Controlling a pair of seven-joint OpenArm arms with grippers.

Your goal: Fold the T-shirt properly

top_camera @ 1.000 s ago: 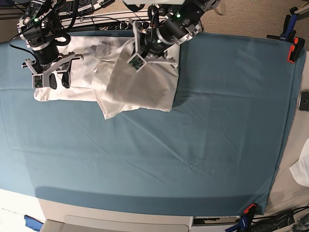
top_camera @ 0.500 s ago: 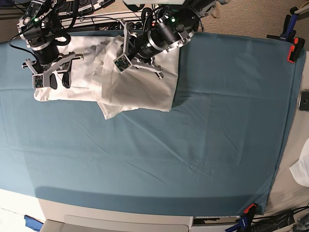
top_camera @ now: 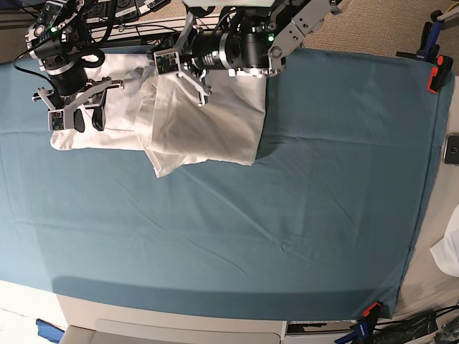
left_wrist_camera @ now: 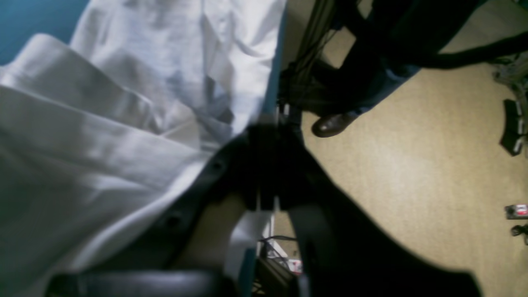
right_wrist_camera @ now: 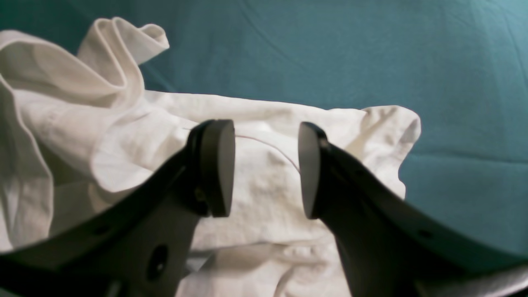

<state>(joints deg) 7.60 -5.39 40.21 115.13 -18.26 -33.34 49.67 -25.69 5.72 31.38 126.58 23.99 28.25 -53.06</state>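
The white T-shirt (top_camera: 208,129) lies bunched at the back left of the teal table cover (top_camera: 287,215). My left gripper (top_camera: 154,68) reaches in from the right along the table's back edge. Its jaws are shut on a fold of the T-shirt (left_wrist_camera: 103,144), which hangs to the left of the left gripper (left_wrist_camera: 266,165) in the left wrist view. My right gripper (top_camera: 86,118) hovers open over the shirt's left end. In the right wrist view the right gripper (right_wrist_camera: 266,169) has crumpled T-shirt (right_wrist_camera: 363,123) below it and nothing between its pads.
Orange clamps (top_camera: 436,75) (top_camera: 371,308) pin the cover at the right corners. A phone (top_camera: 452,149) and a white cloth (top_camera: 450,251) lie beyond the right edge. Cables run behind the table, and a person's shoe (left_wrist_camera: 332,123) stands on the floor there.
My left arm has swung left along the back edge, dragging the shirt's upper layer leftwards with it. The right arm has not moved.
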